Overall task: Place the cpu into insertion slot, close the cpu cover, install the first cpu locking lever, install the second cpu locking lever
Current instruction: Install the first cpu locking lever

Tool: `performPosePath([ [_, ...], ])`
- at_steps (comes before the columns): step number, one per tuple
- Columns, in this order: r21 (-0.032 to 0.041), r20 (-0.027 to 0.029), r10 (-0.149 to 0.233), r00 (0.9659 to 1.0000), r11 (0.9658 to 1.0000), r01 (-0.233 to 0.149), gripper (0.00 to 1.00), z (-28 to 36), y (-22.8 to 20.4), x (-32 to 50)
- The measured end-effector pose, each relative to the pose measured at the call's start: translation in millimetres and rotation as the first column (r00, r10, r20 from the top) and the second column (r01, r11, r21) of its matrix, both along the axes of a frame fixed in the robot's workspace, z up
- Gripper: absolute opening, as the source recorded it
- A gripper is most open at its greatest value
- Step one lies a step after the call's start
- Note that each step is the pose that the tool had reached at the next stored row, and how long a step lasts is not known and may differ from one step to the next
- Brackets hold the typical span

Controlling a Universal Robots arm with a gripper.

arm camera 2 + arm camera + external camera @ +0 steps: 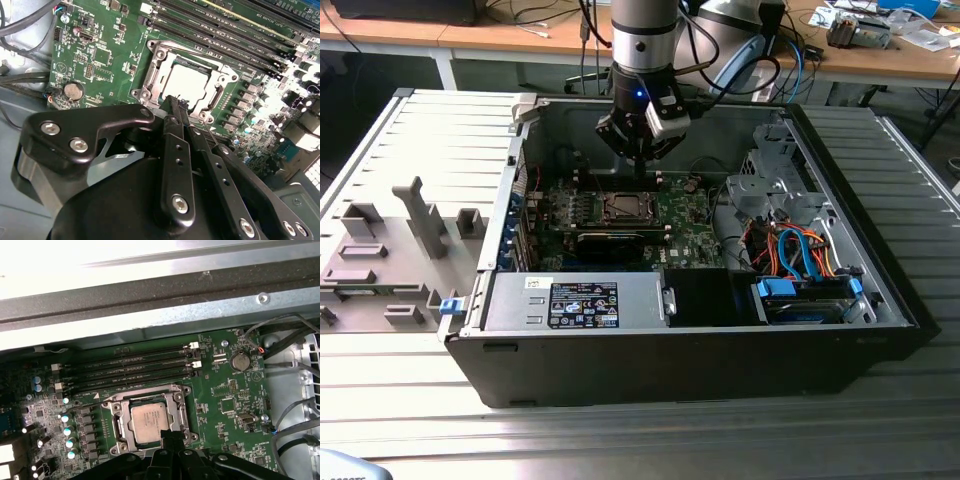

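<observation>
I see the gripper (642, 160) at upper centre of the exterior view, hanging over the green board inside the open computer case (880, 300). Its fingers are pressed together, holding nothing. The cpu (150, 421) lies in the insertion slot (116, 426), and the cpu cover (176, 396) is down around it.

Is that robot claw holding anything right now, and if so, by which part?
Nothing that I can see. The gripper has its fingers together just above the edge of the cpu cover, with the cpu already seated beneath the cover.
</observation>
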State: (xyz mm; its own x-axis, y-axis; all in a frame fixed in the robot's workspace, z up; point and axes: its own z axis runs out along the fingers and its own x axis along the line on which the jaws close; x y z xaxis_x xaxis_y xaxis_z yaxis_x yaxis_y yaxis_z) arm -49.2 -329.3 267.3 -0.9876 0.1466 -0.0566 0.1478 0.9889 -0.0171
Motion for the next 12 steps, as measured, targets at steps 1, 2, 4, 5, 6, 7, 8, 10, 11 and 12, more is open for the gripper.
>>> performPosePath([
  [1, 0.0, 0.0, 0.001, 1.0, 1.0, -0.001, 0.11, 0.0, 0.0, 0.0],
  [2, 0.0, 0.0, 0.002, 1.0, 1.0, -0.002, 0.11, 0.0, 0.0, 0.0],
  [4, 0.0, 0.0001, 0.004, 1.0, 1.0, -0.004, 0.11, 0.0, 0.0, 0.0],
  [5, 0.0, 0.0001, 0.009, 1.0, 1.0, -0.009, 0.11, 0.0, 0.0, 0.1],
  [6, -0.0001, 0.0001, 0.012, 0.9999, 0.9999, -0.012, 0.11, 0.0, 0.0, 0.1],
  [7, -0.0001, 0.0001, 0.015, 0.9999, 0.9999, -0.015, 0.11, -0.1, 0.0, 0.1],
  [8, 0.0, 0.0001, 0.022, 0.9998, 0.9998, -0.022, 0.11, -0.1, 0.0, 0.0],
  [10, 0.0, 0.0001, 0.03, 0.9995, 0.9995, -0.03, 0.11, -0.1, 0.0, 0.0],
  [11, 0.0, 0.0, 0.037, 0.9993, 0.9993, -0.037, 0.11, -0.1, 0.0, 0.0],
  [12, 0.0, 0.0001, 0.041, 0.9992, 0.9992, -0.041, 0.11, -0.1, 0.0, 0.0],
])
